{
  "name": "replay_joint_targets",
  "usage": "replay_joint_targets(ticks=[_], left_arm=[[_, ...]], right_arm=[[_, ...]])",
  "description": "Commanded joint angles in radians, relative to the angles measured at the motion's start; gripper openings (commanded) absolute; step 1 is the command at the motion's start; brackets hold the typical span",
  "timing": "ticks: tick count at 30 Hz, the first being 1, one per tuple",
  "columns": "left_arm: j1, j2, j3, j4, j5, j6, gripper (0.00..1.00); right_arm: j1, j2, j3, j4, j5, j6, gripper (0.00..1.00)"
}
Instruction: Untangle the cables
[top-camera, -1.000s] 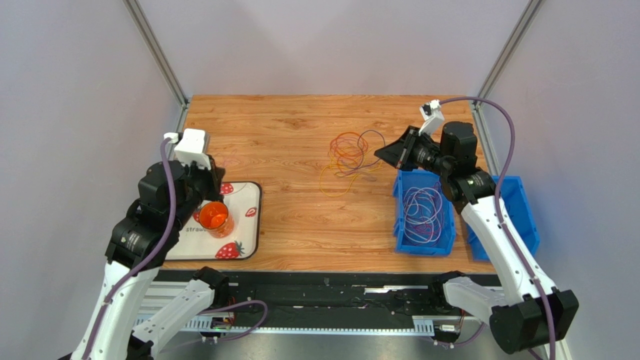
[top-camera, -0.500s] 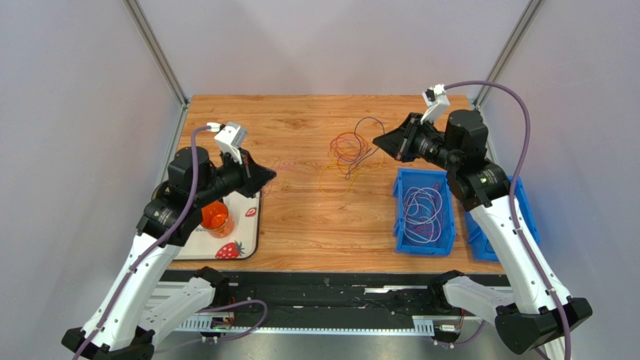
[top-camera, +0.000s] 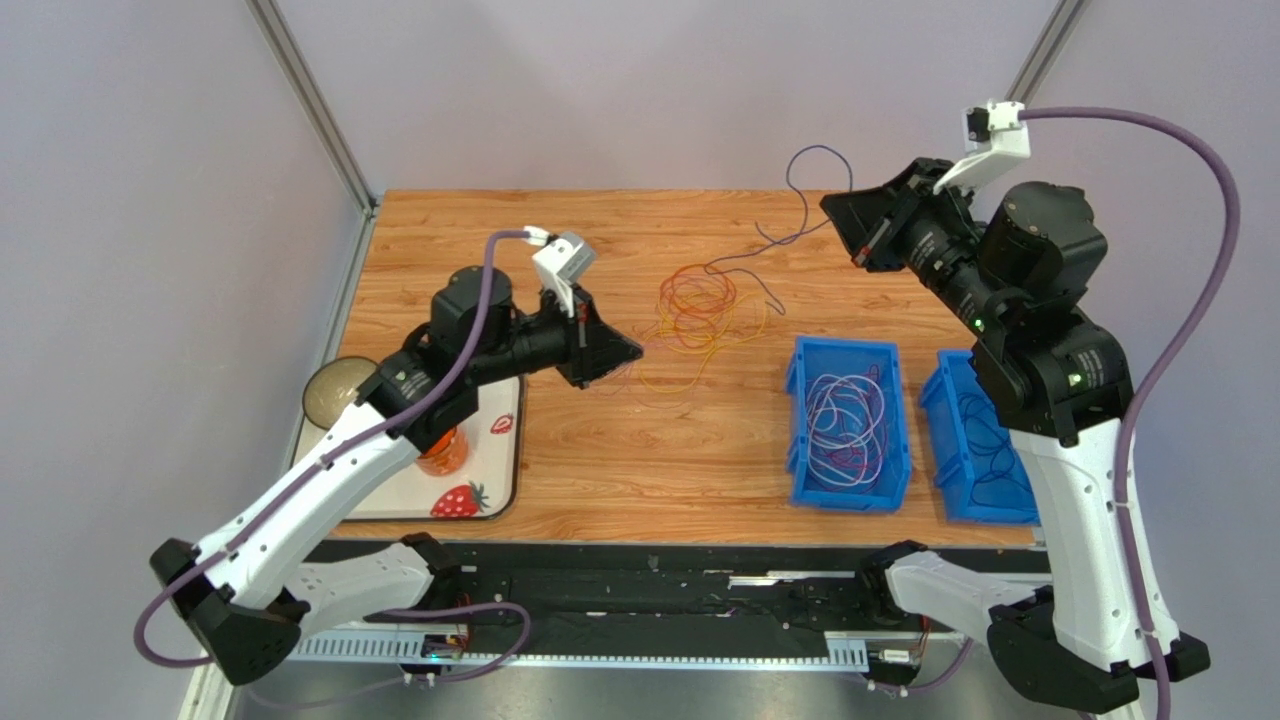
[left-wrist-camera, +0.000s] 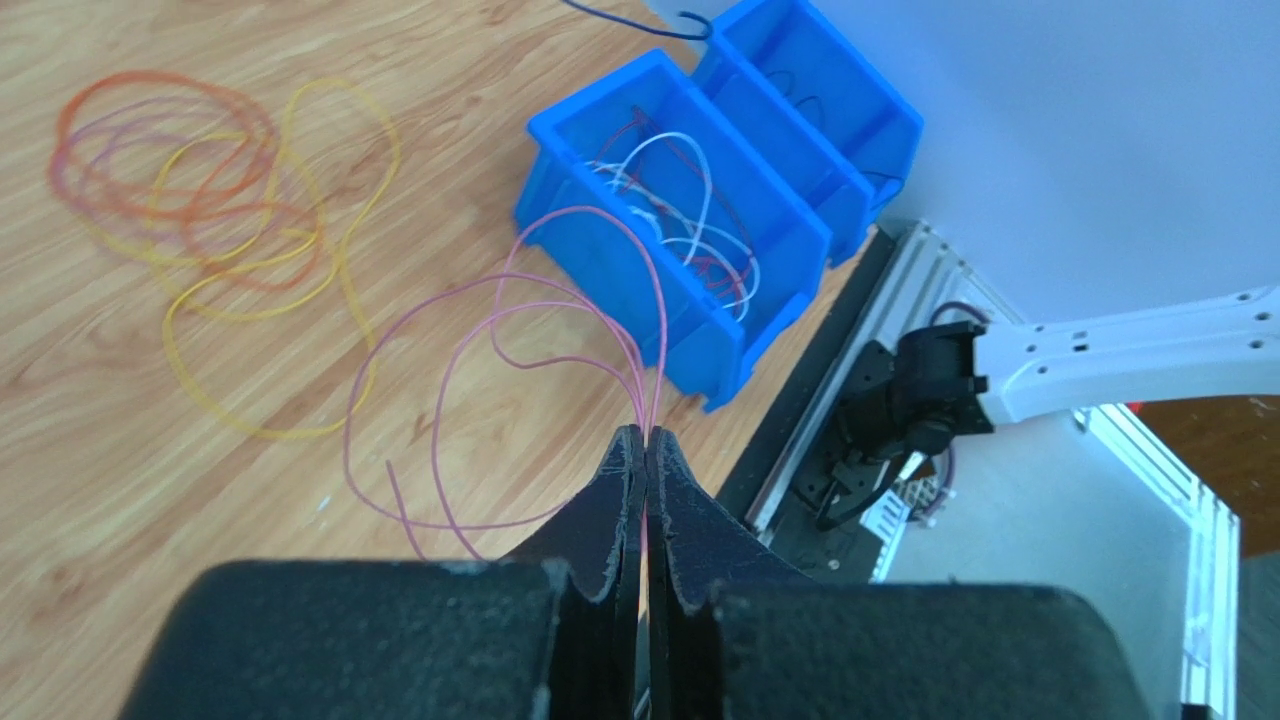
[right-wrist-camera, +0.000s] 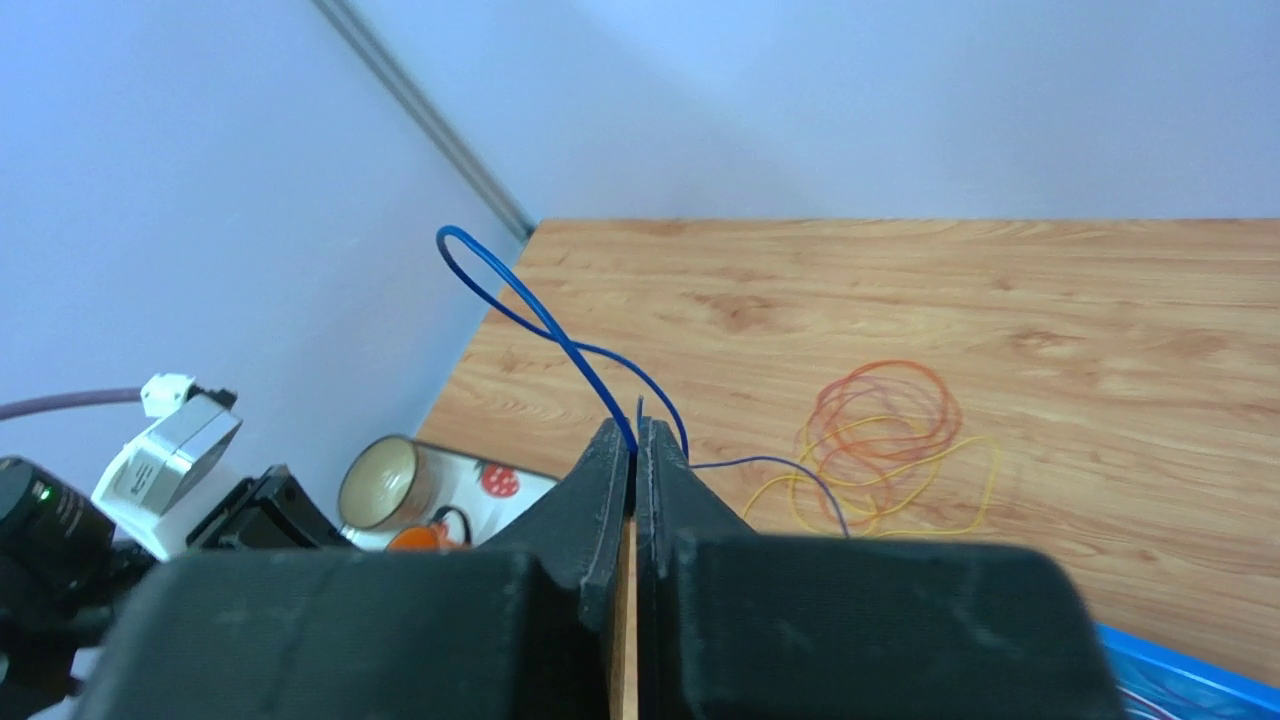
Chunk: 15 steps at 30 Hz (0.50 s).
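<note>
1. The table (top-camera: 496, 248) carries everything: a loose tangle near its middle and two blue bins toward its right side.
2. The inner bin (top-camera: 798, 450) holds white and purple loops, and the outer bin (top-camera: 935, 443) holds darker ones. They look like places for sorted strands.
3. The right pincer (right-wrist-camera: 634, 435) is pressed together on a blue cable (right-wrist-camera: 511, 308). It holds the cable high over the far edge, probably to draw it clear of the heap.
4. The left pincer (left-wrist-camera: 646, 443) is raised beside the heap, pinching a pink cable (left-wrist-camera: 511, 375). It is likely separating that strand.
5. The tangle (top-camera: 699, 300) lies flat between the pincers, with overlapping orange, red, yellow and purple loops, all hair-thin.
6. The blue cable arcs upward, and its free end trails down to the tangle's edge.
7. The pink cable's loops droop toward the table near the inner bin.
</note>
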Motion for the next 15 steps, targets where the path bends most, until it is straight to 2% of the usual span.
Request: replay_joint_targets(ticks=[1, 6, 10, 15], left_arm=[[-0.073, 0.095, 0.102, 0.160, 0.007, -0.030, 0.00], [-0.181, 0.332, 0.267, 0.217, 0.024, -0.036, 0.00], [-0.257, 0.505, 0.391, 0.243, 0.002, -0.030, 0.00], [-0.318, 0.726, 0.559, 0.265, 0.008, -0.035, 0.00]], right_arm=[[0.000, -0.013, 0.053, -0.103, 0.183, -0.047, 0.00], [0.000, -0.059, 0.028, -0.133, 0.329, -0.041, 0.00], [0.000, -0.136, -0.010, -0.152, 0.533, -0.008, 0.00], [-0.001, -0.198, -0.039, -0.157, 0.644, -0.008, 0.00]])
